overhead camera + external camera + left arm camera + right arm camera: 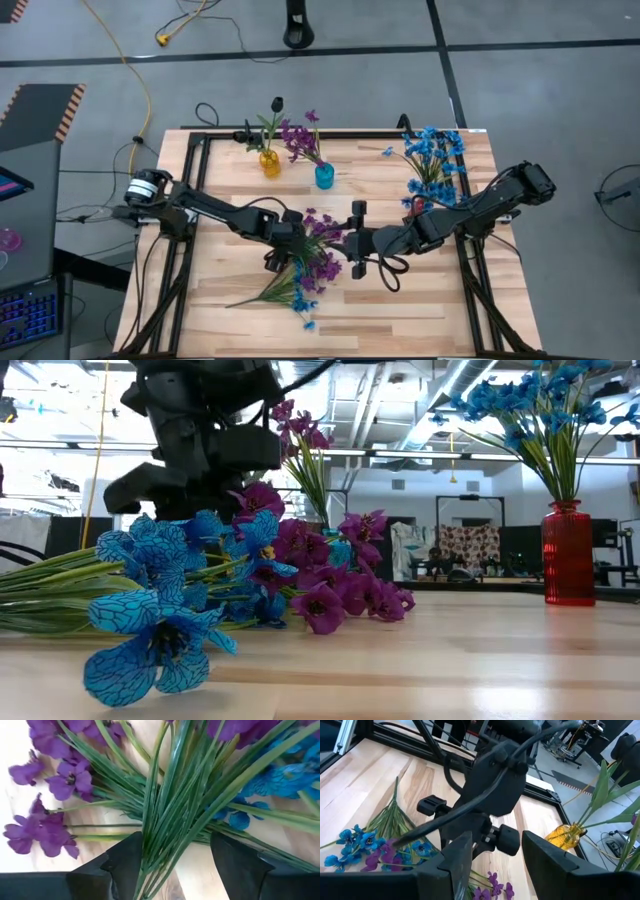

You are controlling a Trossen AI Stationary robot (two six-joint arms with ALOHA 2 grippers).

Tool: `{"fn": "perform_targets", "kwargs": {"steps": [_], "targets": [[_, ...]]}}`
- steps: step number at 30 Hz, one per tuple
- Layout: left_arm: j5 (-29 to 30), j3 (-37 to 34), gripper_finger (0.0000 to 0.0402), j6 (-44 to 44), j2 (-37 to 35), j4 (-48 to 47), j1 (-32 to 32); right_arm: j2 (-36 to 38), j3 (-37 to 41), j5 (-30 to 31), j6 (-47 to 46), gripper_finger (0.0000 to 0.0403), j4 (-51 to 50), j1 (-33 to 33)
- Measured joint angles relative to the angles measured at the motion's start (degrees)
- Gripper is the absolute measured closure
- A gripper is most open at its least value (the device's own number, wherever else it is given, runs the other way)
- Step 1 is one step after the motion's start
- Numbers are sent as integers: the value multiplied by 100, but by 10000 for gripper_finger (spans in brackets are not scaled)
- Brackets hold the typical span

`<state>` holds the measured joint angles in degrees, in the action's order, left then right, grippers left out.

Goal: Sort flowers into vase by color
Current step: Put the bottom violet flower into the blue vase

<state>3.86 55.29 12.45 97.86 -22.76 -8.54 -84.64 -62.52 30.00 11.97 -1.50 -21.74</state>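
Only the left wrist view shows the left gripper [175, 862] spread around green flower stems [165, 810], running lengthwise away from it; right gripper [492, 857] spread, empty.

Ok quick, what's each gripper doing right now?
Left gripper: open around the flower stems, not closed.
Right gripper: open, holding nothing.
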Motion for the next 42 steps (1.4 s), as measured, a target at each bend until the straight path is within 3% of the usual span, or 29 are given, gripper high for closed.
{"fn": "perform_targets", "kwargs": {"steps": [14, 22, 35, 42], "targets": [[284, 4, 325, -44, 35, -62, 0, 0, 0, 0, -149, 204, -158, -4], [281, 4, 383, -109, -65, -130, 0, 206, 0, 7, -267, 204, -354, -9], [264, 4, 397, -273, -1010, -210, 141, 1264, 0, -4, -1502, 204, -1462, -165], [273, 4, 397, -595, -1634, 609, 318, 1390, 0, -2, -1495, 204, -1484, -348]]}}
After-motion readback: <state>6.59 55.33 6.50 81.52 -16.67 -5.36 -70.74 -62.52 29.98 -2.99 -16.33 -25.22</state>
